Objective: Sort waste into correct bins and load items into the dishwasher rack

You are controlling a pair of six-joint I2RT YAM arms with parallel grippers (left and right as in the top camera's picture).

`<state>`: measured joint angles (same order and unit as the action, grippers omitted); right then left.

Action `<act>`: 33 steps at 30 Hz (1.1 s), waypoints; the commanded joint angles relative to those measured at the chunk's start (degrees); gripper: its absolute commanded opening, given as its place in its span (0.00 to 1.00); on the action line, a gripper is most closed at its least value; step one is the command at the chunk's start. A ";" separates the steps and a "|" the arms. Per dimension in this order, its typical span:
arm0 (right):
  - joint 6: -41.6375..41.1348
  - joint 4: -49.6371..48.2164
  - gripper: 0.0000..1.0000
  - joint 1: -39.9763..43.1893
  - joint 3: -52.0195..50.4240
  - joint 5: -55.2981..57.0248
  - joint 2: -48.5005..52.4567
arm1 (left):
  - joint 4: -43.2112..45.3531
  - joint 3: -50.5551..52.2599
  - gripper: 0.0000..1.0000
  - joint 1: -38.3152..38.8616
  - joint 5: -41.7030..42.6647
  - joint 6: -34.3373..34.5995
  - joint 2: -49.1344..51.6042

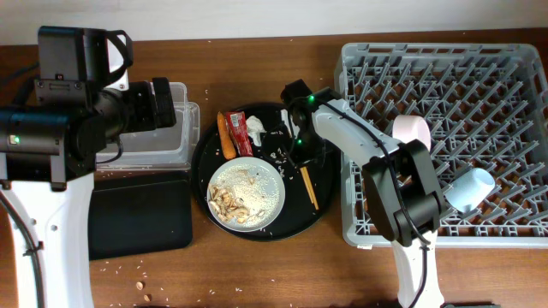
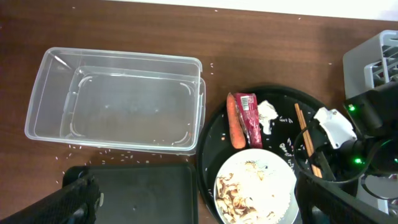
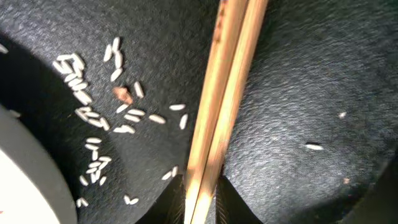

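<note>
My right gripper [image 1: 301,159] is down on the large round black tray [image 1: 330,201] and shut on the wooden chopsticks [image 1: 308,188]. In the right wrist view the fingertips [image 3: 200,199] pinch the chopsticks [image 3: 224,93]. My left gripper [image 2: 199,205] is open and empty above the clear tub [image 2: 37,124]. The pale plate [image 1: 248,195] holds beige scraps and rice. The carrot [image 1: 226,135], red wrapper [image 1: 240,133] and white tissue [image 1: 255,128] lie behind it. The light-blue cup [image 1: 469,190] and white bowl [image 1: 411,130] sit in the grey rack [image 1: 445,77].
Loose rice grains [image 3: 93,112] are scattered on the round tray beside the plate's edge [image 3: 25,180]. More grains and crumbs lie on the wooden table [image 1: 128,278] near the black tray [image 1: 141,218]. The rack stands against the round tray's right side.
</note>
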<state>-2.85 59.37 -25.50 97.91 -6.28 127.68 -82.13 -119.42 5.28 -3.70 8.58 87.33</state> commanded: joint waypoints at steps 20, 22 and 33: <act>1.36 -2.19 0.21 3.10 -1.53 -2.54 -2.16 | -0.07 -0.15 0.99 -0.09 -0.63 -0.35 -0.09; 4.13 -1.99 0.25 3.56 -1.42 -5.75 -5.55 | -0.07 -0.15 0.99 -0.09 -0.63 -0.35 -0.09; 0.81 -6.64 0.21 3.45 -5.20 -1.55 -0.66 | -0.07 -0.15 0.99 -0.09 -0.63 -0.35 -0.09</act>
<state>-0.45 54.24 -22.15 95.18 -9.26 125.01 -82.13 -119.42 5.28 -3.70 8.58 87.33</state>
